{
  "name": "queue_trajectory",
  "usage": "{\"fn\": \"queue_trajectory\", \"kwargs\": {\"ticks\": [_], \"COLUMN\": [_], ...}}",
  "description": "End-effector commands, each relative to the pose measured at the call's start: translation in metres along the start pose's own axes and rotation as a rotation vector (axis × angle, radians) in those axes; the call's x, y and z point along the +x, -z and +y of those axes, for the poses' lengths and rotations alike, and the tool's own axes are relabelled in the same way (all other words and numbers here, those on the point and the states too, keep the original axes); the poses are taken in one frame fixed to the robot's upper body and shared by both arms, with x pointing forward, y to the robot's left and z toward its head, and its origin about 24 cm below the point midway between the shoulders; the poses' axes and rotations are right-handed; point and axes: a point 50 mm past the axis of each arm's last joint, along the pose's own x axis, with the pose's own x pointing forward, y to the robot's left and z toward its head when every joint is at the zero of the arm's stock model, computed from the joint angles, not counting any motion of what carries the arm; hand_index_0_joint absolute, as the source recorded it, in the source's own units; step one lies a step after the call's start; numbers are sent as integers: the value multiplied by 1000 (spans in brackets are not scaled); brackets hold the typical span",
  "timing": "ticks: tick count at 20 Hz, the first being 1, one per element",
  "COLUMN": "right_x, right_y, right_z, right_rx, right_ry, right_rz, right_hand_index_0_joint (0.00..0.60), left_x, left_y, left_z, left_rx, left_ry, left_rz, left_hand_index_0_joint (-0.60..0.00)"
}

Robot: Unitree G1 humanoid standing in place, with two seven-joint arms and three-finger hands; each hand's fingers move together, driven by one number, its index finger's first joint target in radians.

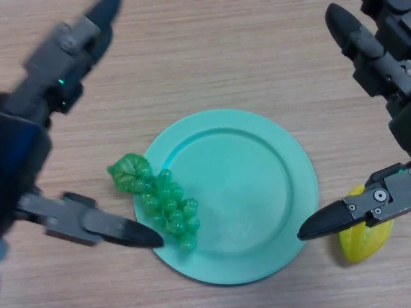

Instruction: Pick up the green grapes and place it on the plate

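1. Head view, layout: I see one teal plate [257,192] in the middle of the wooden table [212,58]. The green grapes [164,202] lie at the plate's 9 o'clock edge: most of the bunch rests on the rim, while the leafy end hangs over onto the table toward 10 o'clock.

2. Head view, my left hand [96,224]: it sits at about 9 to 10 o'clock from the plate. One finger reaches toward the bunch, its tip just beside the lowest grapes, and the other stretches up toward 11 o'clock, well away. The fingers are spread wide and hold nothing.

3. Head view, my right hand [366,208]: it is at about 2 to 3 o'clock, fingers also wide apart and empty, the lower tip at the plate's rim. A yellow fruit [363,240] lies under it, off the plate.

4. Step in hand, as I judge it: the grapes look released but barely on the plate. To finish well, I would take the bunch again near its middle, where the grapes are densest. Then I would lift it clear of the rim and set it down toward the plate's centre, so that no part overhangs.

5. The risk I would watch for: dragging the bunch instead could push the plate or roll the grapes off the rim at 9 o'clock.
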Motion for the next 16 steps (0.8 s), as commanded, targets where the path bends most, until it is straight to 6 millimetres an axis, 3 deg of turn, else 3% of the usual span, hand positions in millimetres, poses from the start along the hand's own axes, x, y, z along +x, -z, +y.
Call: {"fn": "queue_trajectory", "kwargs": {"ticks": [1,6,16], "right_x": [-5,-3,-3], "right_y": [-29,-30,-33], "right_z": [-11,-11,-16], "right_rx": [-55,-69,-59], "right_ry": [53,63,75], "right_rz": [-196,-202,-219], "right_hand_index_0_joint": [0,0,0], "left_x": [-5,-2,-5], "left_y": [-29,-38,-28], "left_z": [19,30,22], "left_rx": [-7,-64,-105], "left_ry": [-57,-44,-100], "left_rz": [-119,-133,-96], "left_hand_index_0_joint": [0,0,0]}}
